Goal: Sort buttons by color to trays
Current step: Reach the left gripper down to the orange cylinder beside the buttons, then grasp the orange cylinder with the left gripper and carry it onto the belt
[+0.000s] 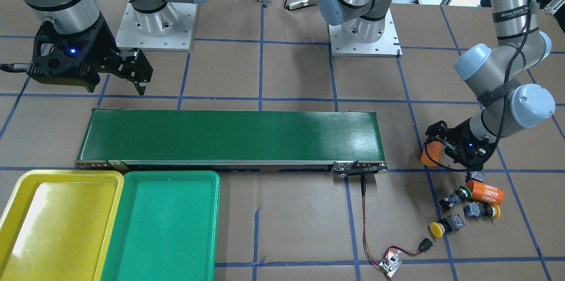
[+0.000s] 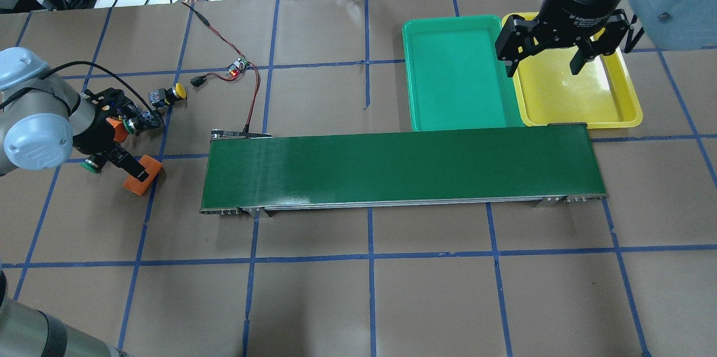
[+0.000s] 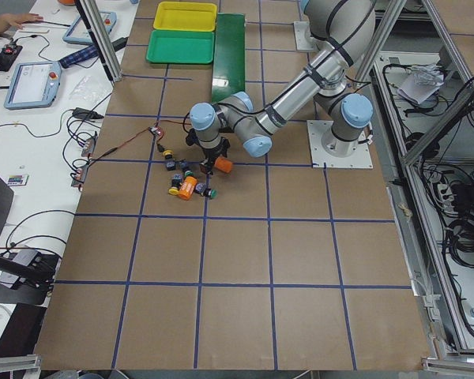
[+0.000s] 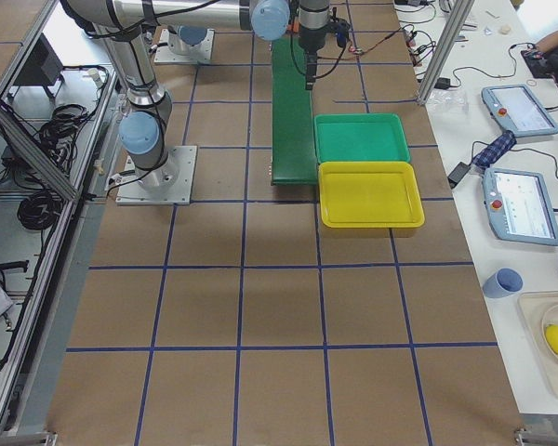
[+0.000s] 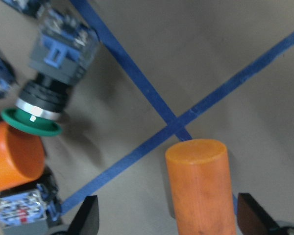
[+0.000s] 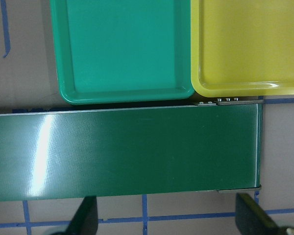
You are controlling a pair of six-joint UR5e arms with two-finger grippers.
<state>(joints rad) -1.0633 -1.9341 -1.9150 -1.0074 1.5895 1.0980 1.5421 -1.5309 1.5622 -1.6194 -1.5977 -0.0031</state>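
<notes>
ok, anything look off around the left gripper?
Yes. The left gripper is open astride an orange cylinder, not a button. A green button lies on its side nearby, untouched.

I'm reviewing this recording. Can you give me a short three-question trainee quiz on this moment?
1. True or false: a button already lies in the green tray.
2. Multiple choice: the right tool is A) open and empty, B) shut on a yellow button, C) shut on a cylinder.
3. Short answer: what stands between the fingers of the left tool?

Key: 1 false; 2 A; 3 an orange cylinder.
</notes>
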